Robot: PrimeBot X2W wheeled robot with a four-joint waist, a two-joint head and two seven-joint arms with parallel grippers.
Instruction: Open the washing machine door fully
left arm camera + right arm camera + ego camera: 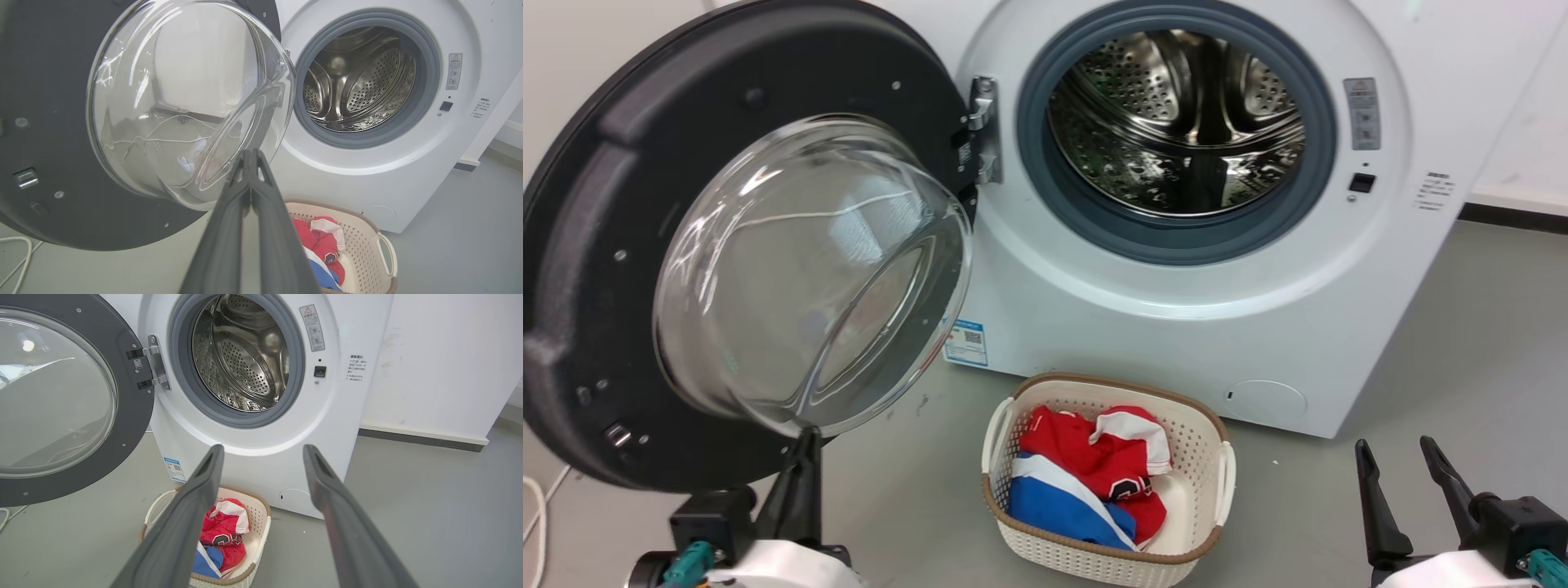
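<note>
The washing machine door (580,269), black-rimmed with a clear bulging glass bowl, stands swung wide open to the left on its steel hinge (984,131); its inner face shows in the left wrist view (41,102) and the right wrist view (130,396). The steel drum opening (1176,122) with its grey rubber ring is uncovered. My left gripper (805,441) is shut, fingers together, tip just under the glass bowl's lower edge, holding nothing (250,157). My right gripper (1396,453) is open at the lower right, away from the machine, with nothing between its fingers (263,451).
A cream laundry basket (1209,425) holding red, white and blue clothes sits on the grey floor in front of the machine, between my arms. A white cable (535,523) lies on the floor at far left. A white wall with a dark skirting runs behind on the right.
</note>
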